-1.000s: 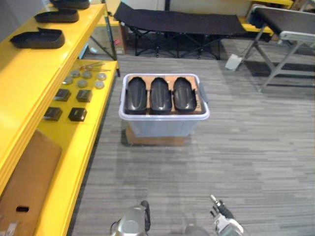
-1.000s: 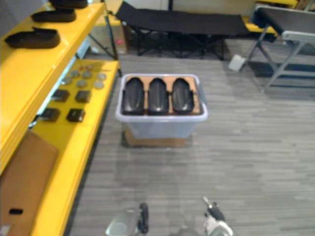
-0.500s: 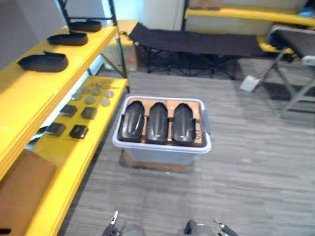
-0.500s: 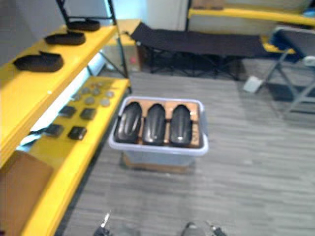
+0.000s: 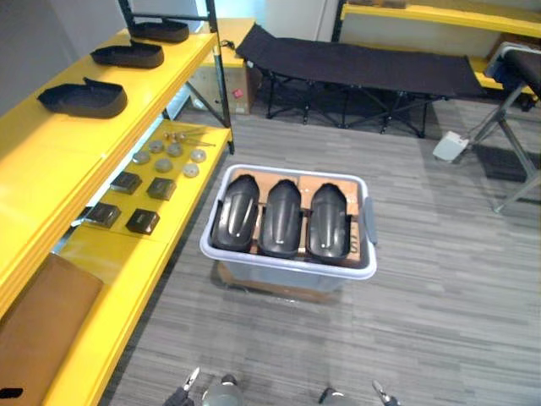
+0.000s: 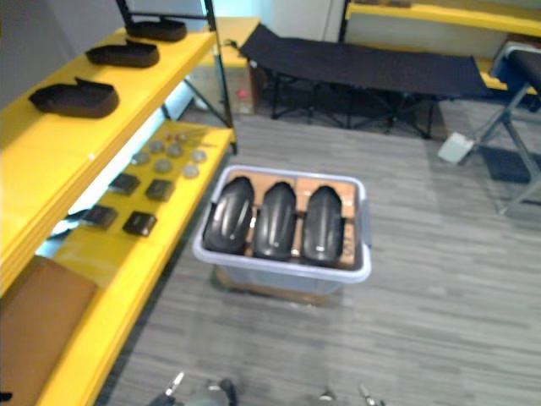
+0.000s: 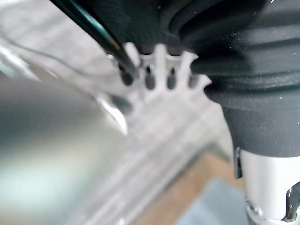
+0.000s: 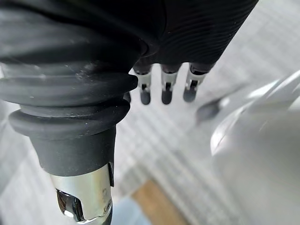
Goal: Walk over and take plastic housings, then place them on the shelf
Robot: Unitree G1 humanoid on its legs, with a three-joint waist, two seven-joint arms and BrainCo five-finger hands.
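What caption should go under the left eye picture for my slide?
Three black plastic housings sit in a grey bin on the floor beside the yellow shelf.

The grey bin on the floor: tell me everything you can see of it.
The bin is a pale grey, plastic-looking rectangular tub with a rolled rim and a darker grey handle on its right end. It stands upright and open-topped on a brown base on the striped grey floor, beside the yellow shelf. Inside, three black housings lie side by side on a brown liner.
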